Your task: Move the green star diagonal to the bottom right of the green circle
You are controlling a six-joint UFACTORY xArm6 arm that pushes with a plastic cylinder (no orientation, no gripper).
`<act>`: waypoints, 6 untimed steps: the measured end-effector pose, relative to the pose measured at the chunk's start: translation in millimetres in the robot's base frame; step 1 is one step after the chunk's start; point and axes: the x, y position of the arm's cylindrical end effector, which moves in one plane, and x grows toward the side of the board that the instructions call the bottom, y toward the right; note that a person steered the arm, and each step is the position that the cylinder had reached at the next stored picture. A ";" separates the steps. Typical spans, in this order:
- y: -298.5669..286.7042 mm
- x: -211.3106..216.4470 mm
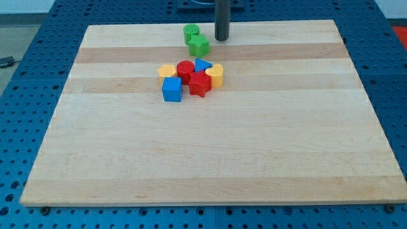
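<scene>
Blocks sit gathered in the upper middle of your wooden surface (210, 159), near its far edge. Your green star (199, 45) lies just below and slightly to the view's right of the green circle (191, 32); the two look to be touching or nearly so. Your rod comes down from the view's top, and my tip (221, 39) rests on the surface just to the view's right of the green star, with a thin gap between them. You have no fingers on this arm, only the bare rod, so nothing is held.

Below the green pair, a little apart from it, you see a tight cluster: a red cylinder (185, 69) at its top, a small blue block (203, 64) beside it whose shape is hard to tell, a yellow block (166, 70) on the view's left, another yellow block (215, 75) on the view's right, a red star-like block (200, 83) in the middle, and a blue cube (172, 90) at the lower left of the cluster.
</scene>
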 end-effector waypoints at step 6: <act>-72.4 27.3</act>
